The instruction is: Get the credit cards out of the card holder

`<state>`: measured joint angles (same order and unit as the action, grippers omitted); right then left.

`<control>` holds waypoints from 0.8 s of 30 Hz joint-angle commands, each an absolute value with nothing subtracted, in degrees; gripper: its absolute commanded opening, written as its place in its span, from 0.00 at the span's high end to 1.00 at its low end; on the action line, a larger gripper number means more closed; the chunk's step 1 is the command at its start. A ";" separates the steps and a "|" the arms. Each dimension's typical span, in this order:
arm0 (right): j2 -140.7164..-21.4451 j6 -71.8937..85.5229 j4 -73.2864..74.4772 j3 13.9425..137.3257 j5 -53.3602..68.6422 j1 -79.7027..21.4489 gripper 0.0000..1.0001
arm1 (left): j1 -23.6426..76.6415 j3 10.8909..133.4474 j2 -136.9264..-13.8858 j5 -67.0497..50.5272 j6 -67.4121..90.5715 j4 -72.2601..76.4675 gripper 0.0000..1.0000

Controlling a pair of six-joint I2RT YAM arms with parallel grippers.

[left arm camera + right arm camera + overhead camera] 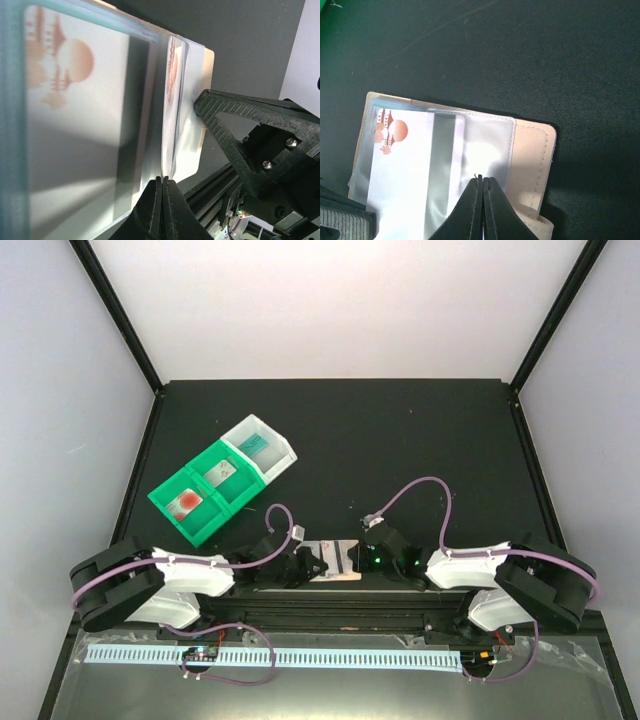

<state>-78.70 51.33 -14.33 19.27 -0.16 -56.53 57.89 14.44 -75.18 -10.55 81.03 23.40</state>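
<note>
The card holder (338, 562) lies open at the near edge of the table, between my two grippers. In the right wrist view its peach-tan rim (532, 155) shows. A clear sleeve holds a pale credit card (405, 165) with a grey stripe and an orange-red print. My right gripper (482, 179) is shut on that sleeve's edge; it also shows from above (368, 560). My left gripper (162, 181) is shut on the thin edge of a sleeve leaf, and I cannot tell whether it pinches a card too; it also shows from above (312, 566). The pale card (75, 110) fills the left of that view.
A green bin (172, 494) and a white bin (285, 452) stand at the left middle. They hold a card with a red blotch (185, 503), a pale card (220, 472) and a teal card (255, 445). The right gripper's finger (240, 130) touches the holder's edge.
</note>
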 commanded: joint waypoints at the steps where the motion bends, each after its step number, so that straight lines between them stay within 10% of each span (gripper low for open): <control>1: -80.51 50.84 -5.91 18.26 -2.52 -56.57 0.99 | 58.10 12.66 -71.54 -6.57 80.73 19.67 0.98; 24: -70.24 46.31 6.63 27.81 -1.72 -56.60 0.91 | 58.09 12.63 -54.09 2.57 67.41 8.39 0.98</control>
<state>-74.11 48.27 -0.05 24.21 -0.56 -56.53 57.89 11.73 -56.71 -0.71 73.43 11.35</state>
